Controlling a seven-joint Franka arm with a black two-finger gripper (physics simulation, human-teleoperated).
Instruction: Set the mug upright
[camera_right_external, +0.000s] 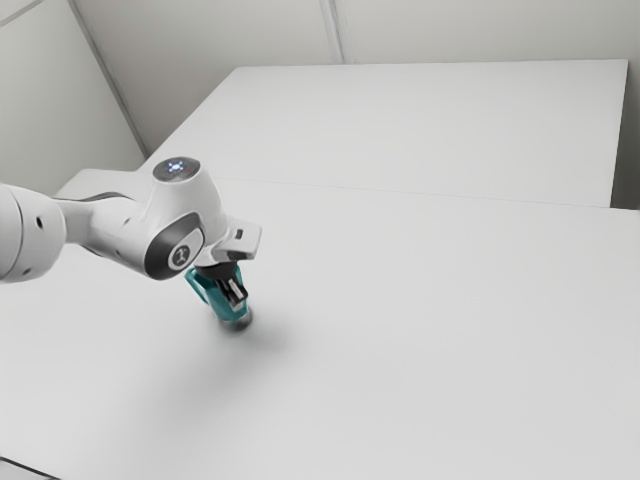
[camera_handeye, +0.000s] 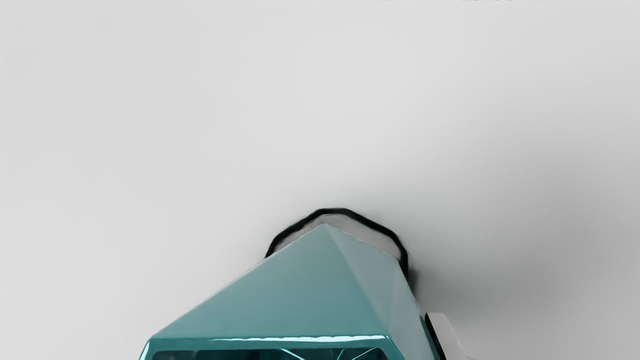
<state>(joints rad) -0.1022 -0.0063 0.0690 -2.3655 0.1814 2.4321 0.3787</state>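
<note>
A broad white desk (camera_right_external: 450, 310) spreads under pale walls (camera_right_external: 480, 28), with another white surface (camera_right_external: 430, 125) behind it. The robot arm (camera_right_external: 120, 235) comes in from the exterior view's left, and its black hand (camera_right_external: 236, 295) is down at the teal mug (camera_right_external: 227, 309). The hand is holding the mug. The mug is low over the desk, looking roughly upright: its dark base (camera_right_external: 239, 323) points down, its handle (camera_right_external: 196, 286) toward the exterior view's left. In the wrist view, its open rim (camera_handeye: 300, 342) is nearer the camera than its base. I cannot tell whether the base sits flat.
</note>
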